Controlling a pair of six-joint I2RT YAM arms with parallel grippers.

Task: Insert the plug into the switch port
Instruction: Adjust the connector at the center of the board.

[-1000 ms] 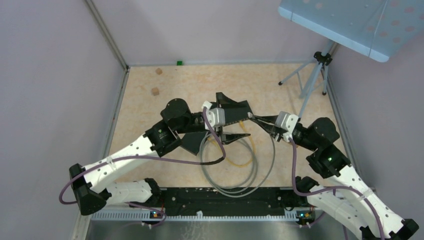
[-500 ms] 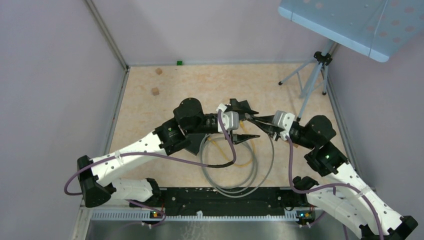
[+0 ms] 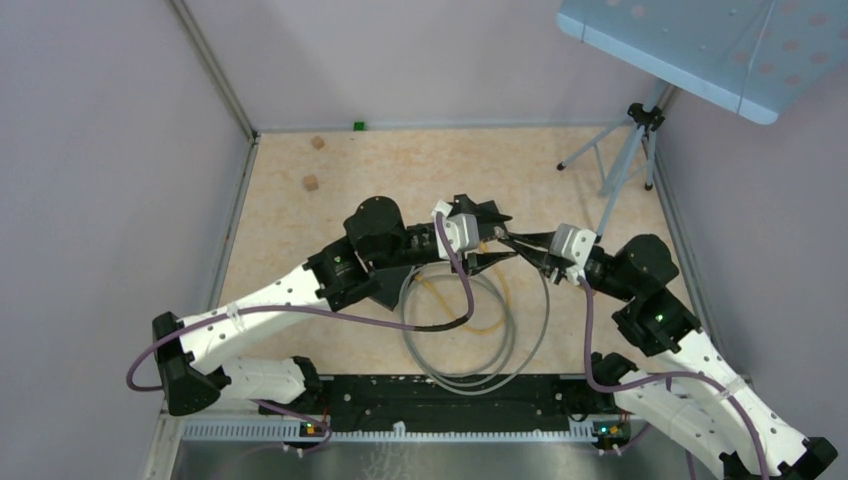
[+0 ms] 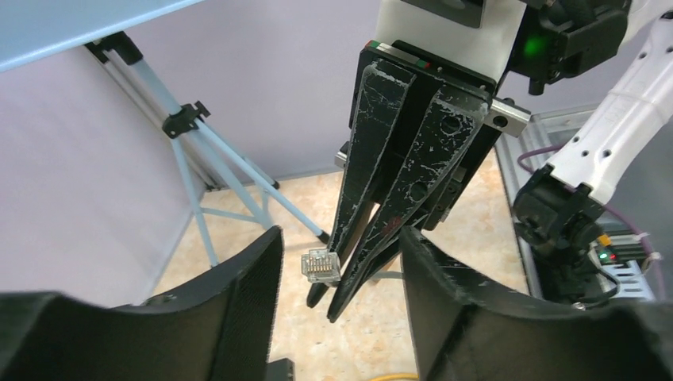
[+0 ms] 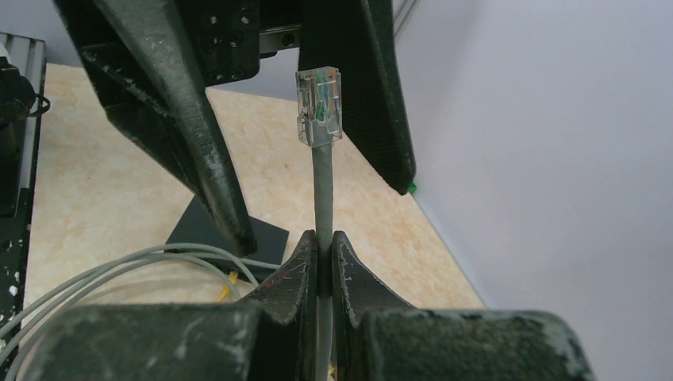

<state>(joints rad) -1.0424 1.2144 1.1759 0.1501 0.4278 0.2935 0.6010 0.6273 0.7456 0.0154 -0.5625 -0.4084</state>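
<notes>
Both grippers hung nose to nose above the table [image 3: 400, 170]. The right gripper [image 5: 324, 238] was pinched tight on the grey cable [image 5: 324, 190] just behind the plug [image 5: 319, 105], so the clear plug stood free beyond its fingertips, in the air and in no port. The left gripper [image 4: 340, 238] stood wide, one finger on each side of the plug and of the right fingertips, and touched neither as far as the wrist views showed. The rest of the cable lay looped on the table near the arm bases. A flat dark box [image 5: 268, 236] lay on the table below the left arm. It was probably the switch, though no port could be made out on it.

The step in hand looked like a pass of the plug from right to left, for a firmer hold before insertion. To do it well, the left fingers needed to centre on the plug body first, then close on its two flat sides, clear of the latch tab and the contact end. Closing too far back would have caught the right fingertips along with the plug. The right pinch was best kept until the left hold was firm, since the stiff cable could swing the plug aside once freed. The plug's front had to sit proud of the left fingers, or nothing would be left to enter the port. Slack in the cable looked ample.
</notes>
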